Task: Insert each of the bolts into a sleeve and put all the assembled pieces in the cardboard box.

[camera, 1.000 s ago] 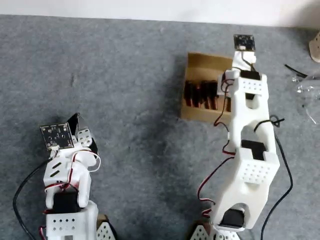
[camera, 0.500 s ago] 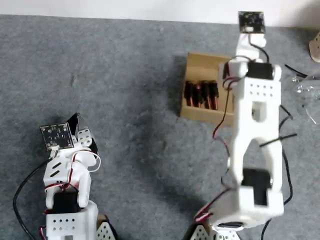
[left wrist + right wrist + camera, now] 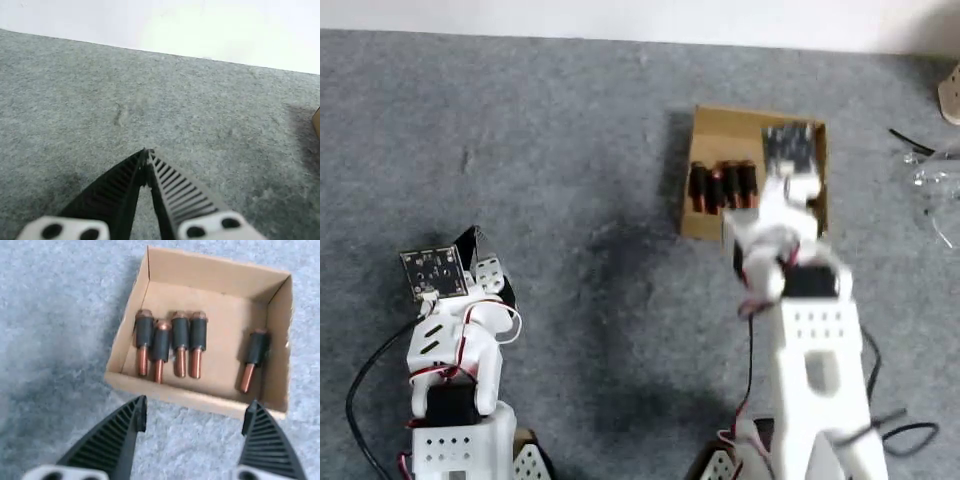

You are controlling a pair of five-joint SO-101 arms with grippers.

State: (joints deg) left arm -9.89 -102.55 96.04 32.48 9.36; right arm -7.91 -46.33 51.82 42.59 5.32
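The right gripper has pulled back from the box, fingers apart, the left gripper pinched together; the bolts inside look rigid and light, best gripped across their sleeves.

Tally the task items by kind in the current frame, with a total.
Copper bolts seated in black sleeves: 5, all lying in the box
Brown cardboard box: 1
Total: 6
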